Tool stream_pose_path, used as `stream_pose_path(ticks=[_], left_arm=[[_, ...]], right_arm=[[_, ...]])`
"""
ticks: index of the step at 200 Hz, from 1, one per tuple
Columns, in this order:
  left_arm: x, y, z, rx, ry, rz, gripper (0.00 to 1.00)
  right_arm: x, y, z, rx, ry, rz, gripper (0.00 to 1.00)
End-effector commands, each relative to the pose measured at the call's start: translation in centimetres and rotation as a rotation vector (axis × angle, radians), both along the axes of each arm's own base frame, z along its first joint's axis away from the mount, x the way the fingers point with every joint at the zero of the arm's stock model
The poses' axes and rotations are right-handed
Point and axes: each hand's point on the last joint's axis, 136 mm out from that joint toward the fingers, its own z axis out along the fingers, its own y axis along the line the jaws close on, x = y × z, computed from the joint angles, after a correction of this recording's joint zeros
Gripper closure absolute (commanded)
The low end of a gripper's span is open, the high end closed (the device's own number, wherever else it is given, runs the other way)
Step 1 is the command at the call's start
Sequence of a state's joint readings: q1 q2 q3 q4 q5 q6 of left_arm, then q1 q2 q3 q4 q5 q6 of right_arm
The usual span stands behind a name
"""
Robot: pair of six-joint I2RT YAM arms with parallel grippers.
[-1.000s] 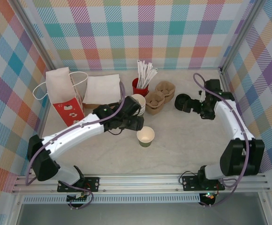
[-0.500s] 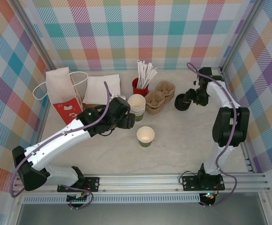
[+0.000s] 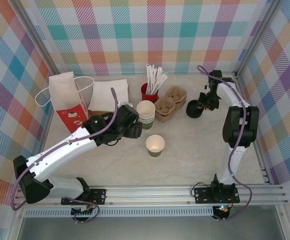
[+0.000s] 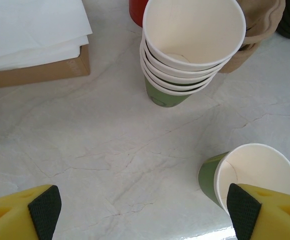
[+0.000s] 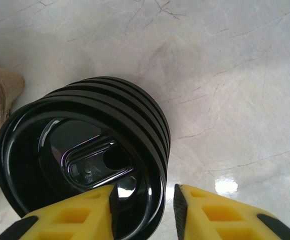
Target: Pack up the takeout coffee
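Left gripper [image 4: 144, 207] wide — right gripper [image 5: 145, 200] straddles lids [image 5: 110, 97]

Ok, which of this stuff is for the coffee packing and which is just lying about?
Job: cup stack, single cup, lids; likely carriers, bag.
Lying about, probably: red cup of sticks, napkins.

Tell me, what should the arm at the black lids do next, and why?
Probably pinch the top lid's rim and lift it. The right gripper has one finger inside and one outside the rim of the stack of black lids, though a firm grip isn't clear yet, and the lone green cup stands open with no lid.
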State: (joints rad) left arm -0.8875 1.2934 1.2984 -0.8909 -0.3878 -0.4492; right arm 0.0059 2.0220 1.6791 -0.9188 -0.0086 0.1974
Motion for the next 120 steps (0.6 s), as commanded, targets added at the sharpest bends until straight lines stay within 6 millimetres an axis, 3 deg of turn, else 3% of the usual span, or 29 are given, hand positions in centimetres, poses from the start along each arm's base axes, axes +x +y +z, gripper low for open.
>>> stream_pose_path(ticks=[1, 120], left_arm=[[0.1, 1.0, -0.3, 0.030, -0.005, 0.018, 0.11], [0.1, 0.4, -0.1, 0.012, 0.002, -0.004, 0.11]], right_arm=[[0.0, 0.4, 0.1, 0.019, 0.016, -0.007, 0.66], [-0.5, 0.4, -1.0, 0.022, 0.055, -0.004, 0.73]])
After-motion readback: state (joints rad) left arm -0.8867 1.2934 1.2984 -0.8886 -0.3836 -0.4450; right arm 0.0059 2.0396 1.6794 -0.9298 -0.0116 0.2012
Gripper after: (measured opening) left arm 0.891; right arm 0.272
